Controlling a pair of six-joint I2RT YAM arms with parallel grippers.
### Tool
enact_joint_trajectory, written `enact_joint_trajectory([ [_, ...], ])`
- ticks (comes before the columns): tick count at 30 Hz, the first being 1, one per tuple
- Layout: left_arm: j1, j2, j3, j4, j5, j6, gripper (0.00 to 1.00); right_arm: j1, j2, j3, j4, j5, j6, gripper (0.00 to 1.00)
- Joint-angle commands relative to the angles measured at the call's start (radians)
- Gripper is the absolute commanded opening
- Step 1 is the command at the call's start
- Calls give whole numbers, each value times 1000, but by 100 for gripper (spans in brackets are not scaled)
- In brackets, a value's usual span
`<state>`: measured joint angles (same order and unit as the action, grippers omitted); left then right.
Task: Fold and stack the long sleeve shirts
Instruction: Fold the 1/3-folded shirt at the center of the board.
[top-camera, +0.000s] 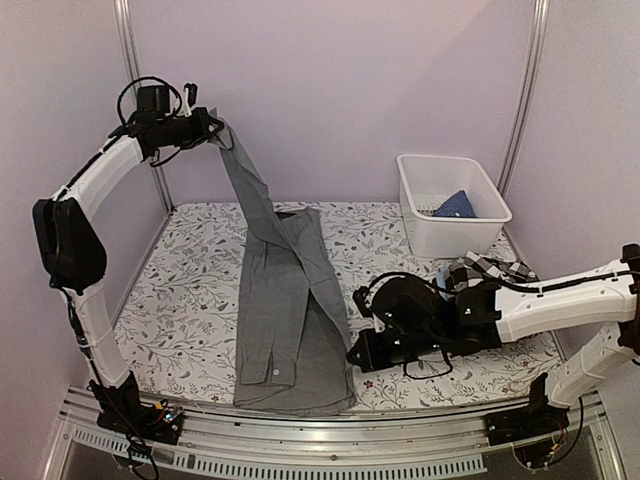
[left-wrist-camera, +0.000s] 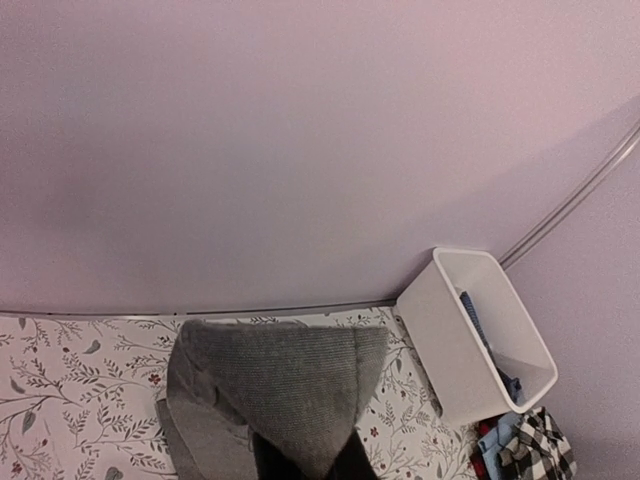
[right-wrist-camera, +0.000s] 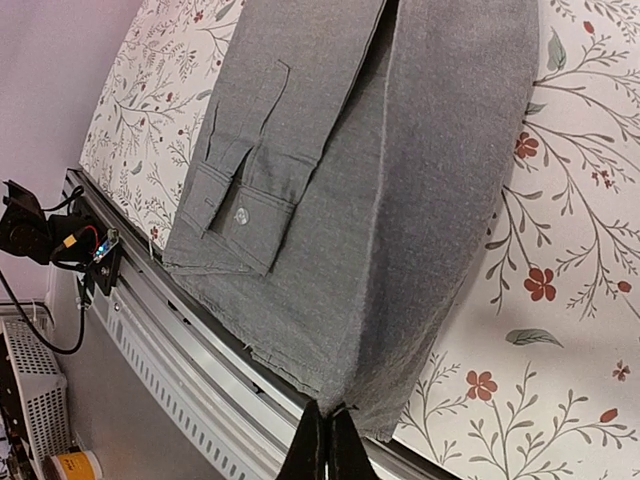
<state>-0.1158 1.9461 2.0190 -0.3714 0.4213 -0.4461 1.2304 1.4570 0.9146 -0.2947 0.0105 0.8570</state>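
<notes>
At the upper left of the top view, the left tool (top-camera: 214, 130) is seen closed on one end of the grey shirt (top-camera: 285, 300), which is lifted there into a narrow hanging band. The rest is spread down the middle of the floral-printed counter (top-camera: 190, 290) as far as its near edge. A fine woven, matte cloth is shown, with a buttoned cuff lying flat on the body and a stitched hem. It is judged light, limp and prone to sagging or sliding out of its fold, so it is best taken at hems, cuffs or seams, where the layers are thicker. At the hem's lower right corner, the right tool (right-wrist-camera: 325, 440) is seen with its fingers pressed together, and the cloth's edge appears to be nipped between them. Further right, a rigid white plastic basket (top-camera: 450, 235) is stood near the back wall. A crumpled black-and-white checked shirt (top-camera: 495, 268) is seen just in front of it.
</notes>
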Motion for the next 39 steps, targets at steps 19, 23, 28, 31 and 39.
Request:
enact_joint_trajectory([
  [19, -2, -10, 24, -3, -15, 16, 0, 8, -1, -35, 97, -62, -6, 0],
  [23, 5, -14, 26, -11, -26, 22, 0, 12, 183, 99, 108, -161, -80, 0],
  [28, 13, -21, 23, -30, -44, 41, 0, 17, 358, 198, 122, -233, -123, 0],
  [31, 14, -24, 24, -32, -50, 50, 0, 17, 398, 200, 153, -255, -121, 0],
  [39, 8, 26, 77, -1, 43, 43, 0, 17, 437, 189, 200, -275, -101, 0],
])
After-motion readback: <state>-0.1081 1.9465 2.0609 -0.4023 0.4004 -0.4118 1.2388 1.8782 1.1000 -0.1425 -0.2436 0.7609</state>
